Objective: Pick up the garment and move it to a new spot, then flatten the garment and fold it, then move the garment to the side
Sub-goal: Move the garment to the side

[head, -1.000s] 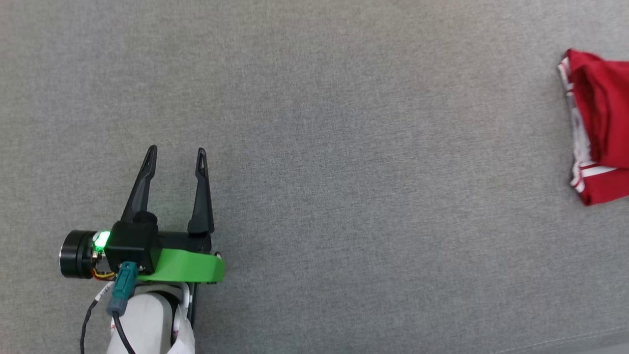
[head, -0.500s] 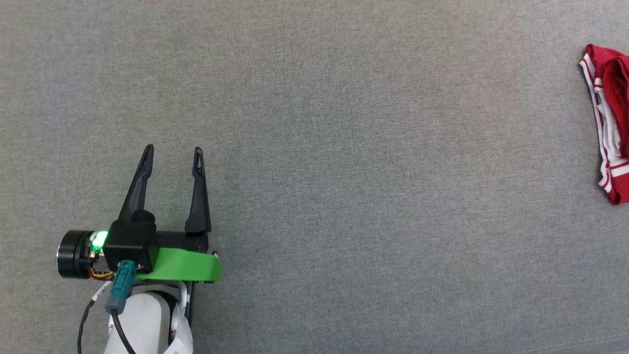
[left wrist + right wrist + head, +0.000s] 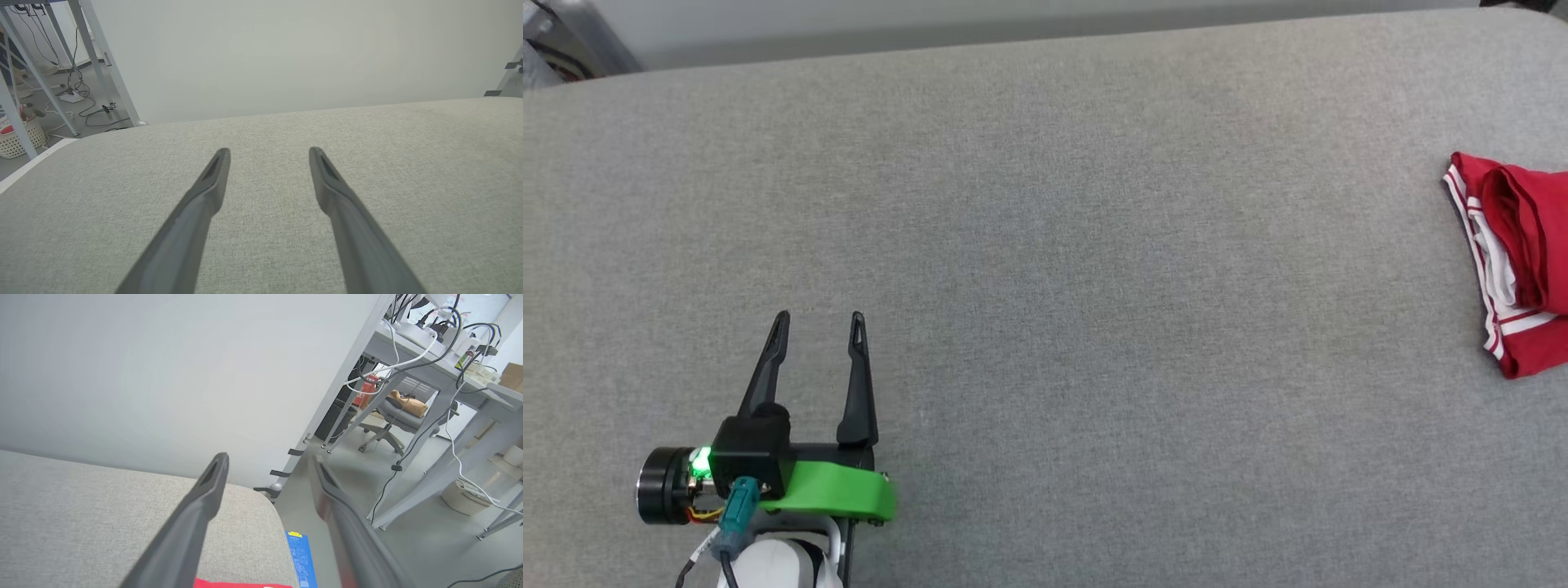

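Observation:
The garment (image 3: pixel 1523 269) lies folded in a compact red bundle with white-and-red striped trim at the far right of the grey padded surface (image 3: pixel 1094 286), cut off by the head view's edge. My left gripper (image 3: pixel 820 315) rests at the lower left, far from it, open with nothing between its fingers; the left wrist view shows the left gripper (image 3: pixel 269 150) spread over bare fabric. In the right wrist view my right gripper (image 3: pixel 269 457) is open and holds nothing, raised above the surface's corner, with a sliver of the garment (image 3: pixel 237 584) below it at the bottom edge.
The surface's far edge (image 3: pixel 1013 45) meets a pale wall. Beyond its right corner stand grey table legs (image 3: pixel 339 388) with hanging cables, an office chair (image 3: pixel 392 416) and a woven basket (image 3: pixel 466 496) on the floor. A blue object lies beyond the surface's edge.
The head camera has tilted, so the whole picture has slid down and the surface's far edge now shows. The left gripper stays open but has moved a little.

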Tool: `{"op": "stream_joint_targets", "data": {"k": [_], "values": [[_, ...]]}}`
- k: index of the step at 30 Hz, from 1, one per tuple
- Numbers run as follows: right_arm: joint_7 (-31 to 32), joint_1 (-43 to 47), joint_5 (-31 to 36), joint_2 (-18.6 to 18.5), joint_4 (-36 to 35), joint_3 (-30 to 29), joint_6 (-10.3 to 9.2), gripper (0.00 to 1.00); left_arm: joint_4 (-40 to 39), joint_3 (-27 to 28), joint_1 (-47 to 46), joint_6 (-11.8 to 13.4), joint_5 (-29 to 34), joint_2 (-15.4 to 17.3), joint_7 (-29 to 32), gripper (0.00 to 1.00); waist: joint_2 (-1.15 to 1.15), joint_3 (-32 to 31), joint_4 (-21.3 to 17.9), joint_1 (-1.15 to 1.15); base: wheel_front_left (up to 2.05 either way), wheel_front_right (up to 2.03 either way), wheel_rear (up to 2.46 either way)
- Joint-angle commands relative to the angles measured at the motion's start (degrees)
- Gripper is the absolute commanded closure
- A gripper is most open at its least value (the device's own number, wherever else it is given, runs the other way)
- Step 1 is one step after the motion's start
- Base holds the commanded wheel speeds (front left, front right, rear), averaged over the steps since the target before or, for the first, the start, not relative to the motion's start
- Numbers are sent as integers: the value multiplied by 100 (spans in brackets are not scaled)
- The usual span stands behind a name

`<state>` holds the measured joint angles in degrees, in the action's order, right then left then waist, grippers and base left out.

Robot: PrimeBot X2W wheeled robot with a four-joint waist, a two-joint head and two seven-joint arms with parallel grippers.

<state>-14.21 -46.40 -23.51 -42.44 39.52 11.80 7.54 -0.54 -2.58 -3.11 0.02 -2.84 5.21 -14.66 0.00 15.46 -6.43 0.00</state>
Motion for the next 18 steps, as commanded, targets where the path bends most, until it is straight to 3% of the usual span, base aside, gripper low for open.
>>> {"op": "stream_joint_targets", "data": {"k": [1,6,9,13,18], "values": [[-56,239,128,185,-264,-162,-5,0,17,21,76,17,-58,-27,-34,0,0,-347,176,0,0,0,0],[-76,1058,657,945,-1650,-1013,-5,0,97,13,219,6,-98,-66,-34,0,0,-631,331,0,0,0,0],[-77,1696,930,1585,-2480,-1386,-5,0,151,44,298,4,-127,-81,-34,0,0,-773,414,0,0,0,0],[-77,2415,1176,2257,-3170,-1425,-5,0,237,72,347,-30,-149,-93,-34,0,0,-926,539,0,0,0,0],[-78,3079,1283,2822,-3461,-1315,-5,0,350,114,362,-81,-165,-101,-34,0,0,-1050,664,0,0,0,0]]}}
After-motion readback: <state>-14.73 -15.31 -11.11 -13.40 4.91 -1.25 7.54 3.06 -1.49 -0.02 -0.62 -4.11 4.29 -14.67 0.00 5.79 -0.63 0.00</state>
